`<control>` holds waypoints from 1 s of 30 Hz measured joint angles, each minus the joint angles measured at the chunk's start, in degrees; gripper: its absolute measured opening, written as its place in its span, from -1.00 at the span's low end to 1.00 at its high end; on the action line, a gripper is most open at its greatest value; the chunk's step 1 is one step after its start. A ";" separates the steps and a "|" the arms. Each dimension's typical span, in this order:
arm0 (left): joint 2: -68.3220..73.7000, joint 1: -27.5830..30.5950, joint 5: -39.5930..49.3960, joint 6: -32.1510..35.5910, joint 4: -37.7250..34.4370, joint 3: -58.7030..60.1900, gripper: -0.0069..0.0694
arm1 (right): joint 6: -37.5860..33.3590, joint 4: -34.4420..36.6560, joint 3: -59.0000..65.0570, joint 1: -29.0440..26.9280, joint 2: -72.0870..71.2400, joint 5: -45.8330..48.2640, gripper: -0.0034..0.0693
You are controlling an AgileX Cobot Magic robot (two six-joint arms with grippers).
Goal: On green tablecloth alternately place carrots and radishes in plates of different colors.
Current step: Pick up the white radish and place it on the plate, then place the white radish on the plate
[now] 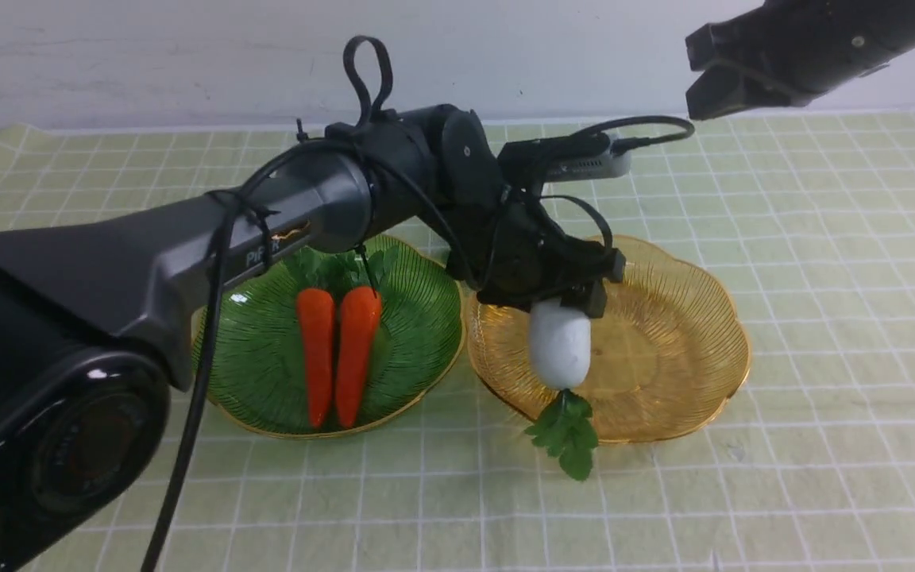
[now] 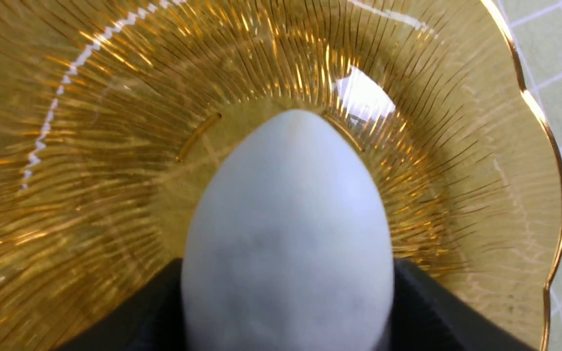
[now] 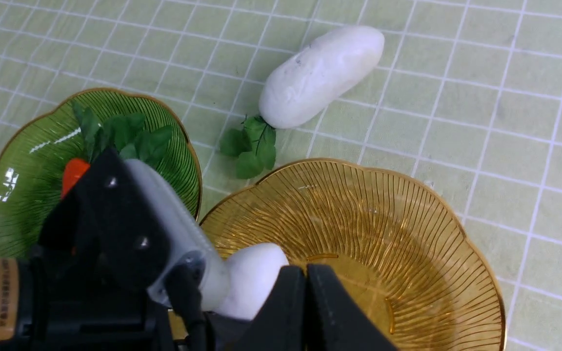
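Note:
My left gripper [image 1: 561,306] is opening around a white radish [image 1: 559,345] over the near-left part of the amber plate [image 1: 664,342]. Its leaf tuft [image 1: 567,433] hangs past the plate's front rim. In the left wrist view the radish [image 2: 288,234] sits between the black fingers [image 2: 422,302] above the amber plate [image 2: 90,146]. Two carrots [image 1: 316,349] [image 1: 356,349] lie side by side in the green plate [image 1: 418,334]. A second radish [image 3: 320,75] lies on the green tablecloth [image 1: 823,278] beyond the plates. My right gripper [image 1: 700,75] is shut, empty and raised at the far right.
The right wrist view shows my left arm [image 3: 115,229] over both plates, the green plate [image 3: 27,161] beside the amber one [image 3: 383,229]. In the front view my left arm hides the second radish. A white wall bounds the far edge.

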 joint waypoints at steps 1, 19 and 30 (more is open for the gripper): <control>0.05 0.17 1.05 0.00 0.60 -0.46 0.54 | 1.05 -0.21 0.00 0.00 -0.01 -0.12 -0.94; -16.16 14.45 25.99 -2.02 21.31 0.95 -0.84 | 12.20 4.68 -26.52 2.57 30.12 -5.36 -0.65; -31.67 15.91 26.37 -2.85 30.36 18.52 -0.84 | 16.19 13.20 -47.16 3.02 51.74 -7.61 0.76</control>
